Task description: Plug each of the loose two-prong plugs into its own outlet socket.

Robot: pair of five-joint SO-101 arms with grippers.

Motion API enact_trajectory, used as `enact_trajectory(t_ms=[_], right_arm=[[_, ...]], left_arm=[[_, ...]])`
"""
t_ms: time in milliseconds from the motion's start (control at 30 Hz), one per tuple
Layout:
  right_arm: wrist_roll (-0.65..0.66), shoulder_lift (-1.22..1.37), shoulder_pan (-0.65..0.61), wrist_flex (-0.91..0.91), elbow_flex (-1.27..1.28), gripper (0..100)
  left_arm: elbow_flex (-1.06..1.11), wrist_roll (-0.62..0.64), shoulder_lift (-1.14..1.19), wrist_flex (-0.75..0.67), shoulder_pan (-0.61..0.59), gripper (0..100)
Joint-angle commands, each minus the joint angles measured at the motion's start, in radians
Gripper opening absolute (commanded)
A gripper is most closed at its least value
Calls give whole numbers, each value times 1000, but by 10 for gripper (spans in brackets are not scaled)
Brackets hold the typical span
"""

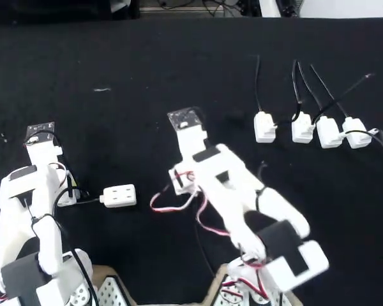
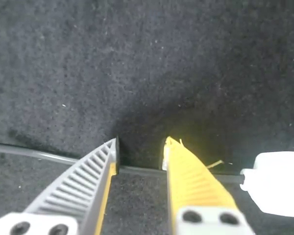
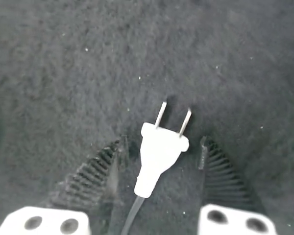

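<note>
On the black cloth (image 1: 147, 76): four corded white blocks (image 1: 264, 126) in a far row, one socket (image 1: 118, 196) beside the left gripper (image 2: 139, 147), spread astride its cord (image 2: 137, 170); one plug (image 3: 159, 152) lies loose between the right gripper (image 3: 161, 146)'s spread jaws.

**White on Black**

The table (image 1: 147, 57) is covered in black, lint-flecked felt. The plug (image 3: 159, 156) and outlet socket (image 1: 118, 196) are coloured white. Yellow and ribbed grey are seen on the left gripper (image 2: 141, 142) jaws, ribbed dark grey on the right gripper (image 3: 161, 143) jaws.
</note>
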Motion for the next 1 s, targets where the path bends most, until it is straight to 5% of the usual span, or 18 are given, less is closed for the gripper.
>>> enact_trajectory(t_ms=[0, 100, 233, 400, 667, 867, 967], right_arm=[[15, 124, 3, 106, -150, 222], [17, 206, 3, 170, -219, 213], [34, 252, 3, 209, -269, 5], [63, 165, 0, 216, -268, 9], [311, 39, -15, 52, -266, 15], [327, 94, -17, 34, -274, 142], [327, 97, -15, 52, -255, 119]], left_arm=[[8, 8, -5, -18, -10, 155], [8, 8, -5, -18, -10, 155], [8, 8, -5, -18, -10, 155], [8, 8, -5, -18, -10, 155], [8, 8, -5, -18, -10, 155], [8, 8, -5, -18, -10, 155], [8, 8, -5, -18, -10, 155]])
